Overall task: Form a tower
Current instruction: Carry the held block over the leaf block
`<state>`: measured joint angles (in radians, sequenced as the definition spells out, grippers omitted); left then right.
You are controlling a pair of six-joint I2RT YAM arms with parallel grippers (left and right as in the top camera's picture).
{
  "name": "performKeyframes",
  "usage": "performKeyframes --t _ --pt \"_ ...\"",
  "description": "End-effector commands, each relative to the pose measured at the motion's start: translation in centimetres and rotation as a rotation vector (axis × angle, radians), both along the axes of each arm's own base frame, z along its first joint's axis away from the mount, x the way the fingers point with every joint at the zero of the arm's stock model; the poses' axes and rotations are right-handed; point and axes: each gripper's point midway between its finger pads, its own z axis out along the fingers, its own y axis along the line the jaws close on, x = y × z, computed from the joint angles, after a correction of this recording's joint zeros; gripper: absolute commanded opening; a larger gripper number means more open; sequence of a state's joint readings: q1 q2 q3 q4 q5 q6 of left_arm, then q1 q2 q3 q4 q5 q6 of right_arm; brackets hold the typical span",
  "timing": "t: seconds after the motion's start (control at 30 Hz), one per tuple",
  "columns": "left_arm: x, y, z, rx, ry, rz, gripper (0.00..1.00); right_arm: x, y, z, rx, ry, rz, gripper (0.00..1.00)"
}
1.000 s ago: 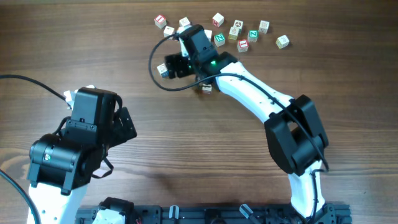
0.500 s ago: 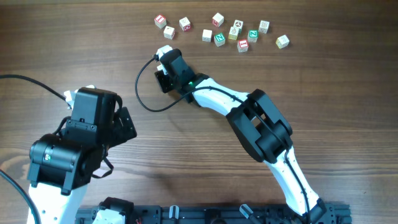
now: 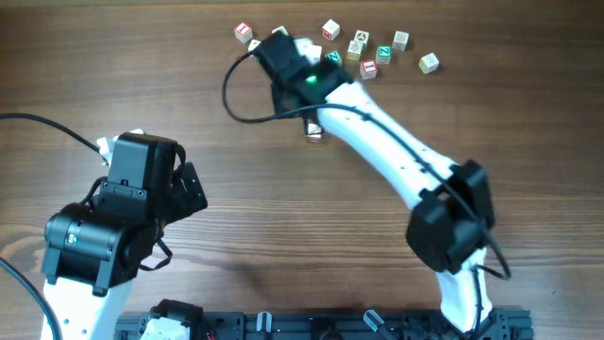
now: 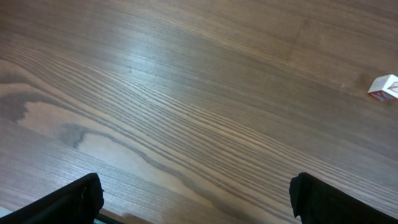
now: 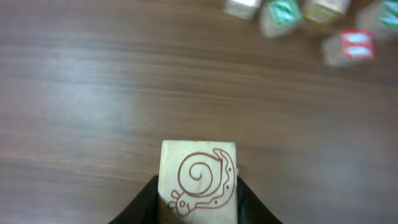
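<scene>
Pale wood snail cube [image 5: 199, 180] is pinched in the right gripper [image 5: 198, 208], up by the loose letter cubes [image 3: 384, 53]. Left gripper [image 4: 196, 202] spread wide, holding nothing. The tower [image 3: 313, 135] stands apart from them, just beside the right arm [image 3: 377, 149], partly hidden, so can't tell its height. Carry-over step, I'd say; next needs a square set-down w/o nudging the stack.

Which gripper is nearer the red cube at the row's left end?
Right. The right gripper, holding a snail cube, is just right of the red cube; the left gripper, open, is far off near the table's front-left.
</scene>
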<state>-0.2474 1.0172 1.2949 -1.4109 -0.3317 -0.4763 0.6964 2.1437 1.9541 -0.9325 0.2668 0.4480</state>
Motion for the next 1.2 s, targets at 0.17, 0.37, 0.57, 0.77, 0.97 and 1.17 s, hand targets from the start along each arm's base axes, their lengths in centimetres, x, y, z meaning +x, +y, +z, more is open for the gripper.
performKeyframes --t 0.17,0.37,0.57,0.77,0.97,1.17 --pt "0.0 0.1 -0.1 -0.005 0.002 0.012 1.00 -1.5 -2.7 -7.2 0.153 0.159 -0.363 0.27" --pt "0.0 0.1 -0.1 -0.005 0.002 0.012 1.00 -2.3 -3.4 -9.0 0.153 0.177 -0.432 0.25" --pt "0.0 0.1 -0.1 -0.005 0.002 0.012 1.00 -2.9 -4.5 -11.8 0.122 0.157 -0.434 0.26" --pt "0.0 0.1 -0.1 -0.005 0.002 0.012 1.00 -3.2 -4.6 -12.0 0.103 0.169 -0.407 0.26" --pt "0.0 0.1 -0.1 -0.005 0.002 0.012 1.00 -3.9 -4.0 -12.2 0.117 0.214 -0.372 0.27" --pt "0.0 0.1 -0.1 -0.005 0.002 0.012 1.00 -4.5 -4.3 -11.9 0.109 0.239 -0.370 0.36"
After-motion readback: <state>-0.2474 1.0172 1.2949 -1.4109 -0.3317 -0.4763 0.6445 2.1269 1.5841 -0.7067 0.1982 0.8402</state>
